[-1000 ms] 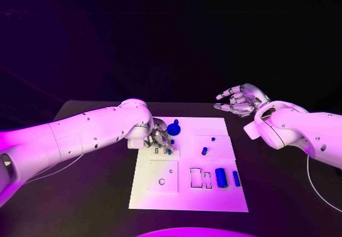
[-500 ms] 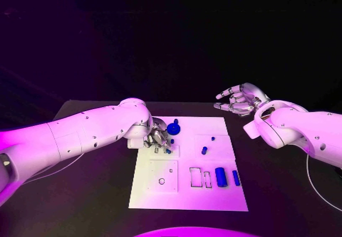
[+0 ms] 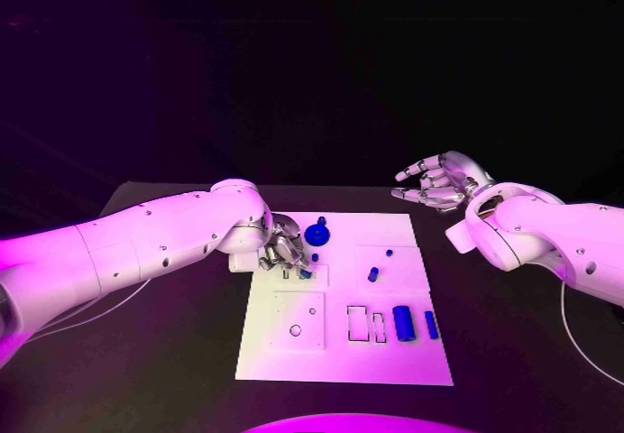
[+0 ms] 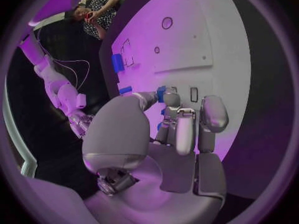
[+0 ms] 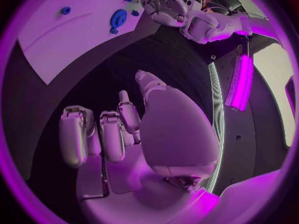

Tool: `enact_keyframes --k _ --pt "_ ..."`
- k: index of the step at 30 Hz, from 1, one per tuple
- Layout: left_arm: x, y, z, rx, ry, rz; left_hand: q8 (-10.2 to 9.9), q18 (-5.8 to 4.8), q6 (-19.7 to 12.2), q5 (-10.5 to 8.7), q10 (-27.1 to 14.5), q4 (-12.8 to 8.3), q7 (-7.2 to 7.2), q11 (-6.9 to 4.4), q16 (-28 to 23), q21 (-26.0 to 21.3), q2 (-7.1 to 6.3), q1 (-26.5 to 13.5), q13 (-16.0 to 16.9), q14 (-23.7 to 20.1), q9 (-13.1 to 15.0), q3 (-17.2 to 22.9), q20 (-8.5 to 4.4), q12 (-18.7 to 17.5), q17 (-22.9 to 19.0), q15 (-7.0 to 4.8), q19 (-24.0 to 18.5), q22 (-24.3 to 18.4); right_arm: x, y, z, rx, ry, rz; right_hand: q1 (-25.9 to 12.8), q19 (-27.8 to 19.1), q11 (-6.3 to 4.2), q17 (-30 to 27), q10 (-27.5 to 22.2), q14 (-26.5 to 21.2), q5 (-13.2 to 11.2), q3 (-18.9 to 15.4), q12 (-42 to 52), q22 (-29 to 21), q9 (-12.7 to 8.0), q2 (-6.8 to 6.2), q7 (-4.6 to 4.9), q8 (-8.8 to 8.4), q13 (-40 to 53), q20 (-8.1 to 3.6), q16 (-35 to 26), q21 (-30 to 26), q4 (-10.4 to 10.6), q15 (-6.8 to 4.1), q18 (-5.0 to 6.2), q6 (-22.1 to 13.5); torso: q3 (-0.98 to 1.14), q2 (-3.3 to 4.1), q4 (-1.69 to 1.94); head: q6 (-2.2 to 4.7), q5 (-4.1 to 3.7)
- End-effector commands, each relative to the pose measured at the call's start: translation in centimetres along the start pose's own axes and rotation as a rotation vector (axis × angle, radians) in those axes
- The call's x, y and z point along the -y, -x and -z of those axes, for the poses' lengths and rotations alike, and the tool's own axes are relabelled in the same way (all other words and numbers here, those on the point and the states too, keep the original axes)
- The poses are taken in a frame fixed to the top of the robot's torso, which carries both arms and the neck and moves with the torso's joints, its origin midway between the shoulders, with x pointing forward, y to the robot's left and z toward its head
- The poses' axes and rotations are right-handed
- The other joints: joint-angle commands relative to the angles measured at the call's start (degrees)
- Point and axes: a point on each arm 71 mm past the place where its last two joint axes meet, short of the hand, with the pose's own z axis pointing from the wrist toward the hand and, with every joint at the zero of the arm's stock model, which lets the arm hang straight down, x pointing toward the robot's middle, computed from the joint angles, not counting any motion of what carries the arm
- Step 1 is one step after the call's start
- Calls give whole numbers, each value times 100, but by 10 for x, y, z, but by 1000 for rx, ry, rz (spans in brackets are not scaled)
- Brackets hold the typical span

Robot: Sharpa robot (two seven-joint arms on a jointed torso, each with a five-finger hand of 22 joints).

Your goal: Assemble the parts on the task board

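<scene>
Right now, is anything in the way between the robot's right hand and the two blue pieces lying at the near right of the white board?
Nothing visible blocks it. The right hand hangs empty over the black table past the board's far right corner, and the two blue pieces lie uncovered on the task board. The left hand is busy at the board's far left side.

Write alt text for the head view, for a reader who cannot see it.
The left hand reaches down onto the far left part of the white task board, its fingers around a small blue part, beside a round blue part. The right hand is raised, empty, beyond the board's far right corner. More blue parts lie near the board's right side.
</scene>
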Motion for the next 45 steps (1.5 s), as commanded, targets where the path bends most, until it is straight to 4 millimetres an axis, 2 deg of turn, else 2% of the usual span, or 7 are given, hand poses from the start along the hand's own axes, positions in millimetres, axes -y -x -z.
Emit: enact_keyframes --k 1,7,18,26,29,32,45 --pt "0 1 3 32 -30 64 69 -66 23 28 57 -1032 -24 -14 14 52 -42 -164 24 377 70 1149 -13 2 861 -18 -5 39 0 0 0 -14 5 9 35 144 -2 691 -19 413 20 14 -23 1049 -3 -28 -16 31 5 -9 -25 -16 27 -6 89 8 2 -2 7 -2 -1" --pt "-6 4 9 83 -33 85 123 -81 102 105 134 -1281 -52 -42 36 108 -171 -384 30 402 166 1492 -39 20 910 -50 61 129 1 1 1 -11 2 10 34 145 -2 694 -21 414 29 15 -25 1050 -4 -29 -16 31 1 -9 -24 -15 30 -6 89 7 -1 -2 13 -6 7" --pt "-10 -4 9 150 -24 34 150 -93 159 139 188 -1385 -73 -64 58 147 -229 -481 14 425 205 1645 -55 20 960 -71 110 193 2 2 1 -11 1 13 32 143 -1 691 -20 413 36 16 -24 1047 -4 -30 -16 32 2 -10 -25 -20 33 -6 90 6 -2 1 9 -40 40" --pt "-10 -11 5 202 -39 54 192 -114 283 518 359 -1496 -128 -119 110 211 -376 -671 79 475 250 1803 -101 87 1077 -123 202 302 3 1 1 -13 -2 10 26 142 -1 693 -21 414 51 15 -26 1046 -5 -33 -15 33 -1 -10 -25 -23 40 -6 90 4 -10 5 4 -52 46" --pt "-10 -13 4 219 -45 48 194 -117 297 560 377 -1509 -135 -126 112 220 -390 -684 84 478 252 1814 -108 90 1083 -129 216 318 3 1 1 -15 -2 8 15 143 -1 688 -21 413 66 13 -26 1047 -5 -37 -15 34 -3 -11 -27 -22 52 -7 90 3 -12 4 3 -57 56" --pt "-10 -15 3 217 -46 51 195 -121 311 591 398 -1520 -141 -132 111 230 -402 -697 95 479 253 1822 -113 99 1081 -135 231 336 3 1 1 -19 -6 -2 -107 147 -5 695 -11 415 380 -66 -18 1048 -8 -111 -21 58 -13 -17 -29 -29 176 -11 89 -7 -6 8 -1 -55 75" --pt "-13 -22 0 167 -14 -23 196 -122 325 615 399 -1526 -146 -137 106 233 -413 -711 66 476 253 1826 -118 78 1072 -140 235 341 5 1 1 -28 -21 -30 -234 156 -7 704 -2 419 430 -150 -7 1055 -9 -96 -25 79 -15 -20 -28 -21 261 -12 86 -12 -9 3 0 -80 74"
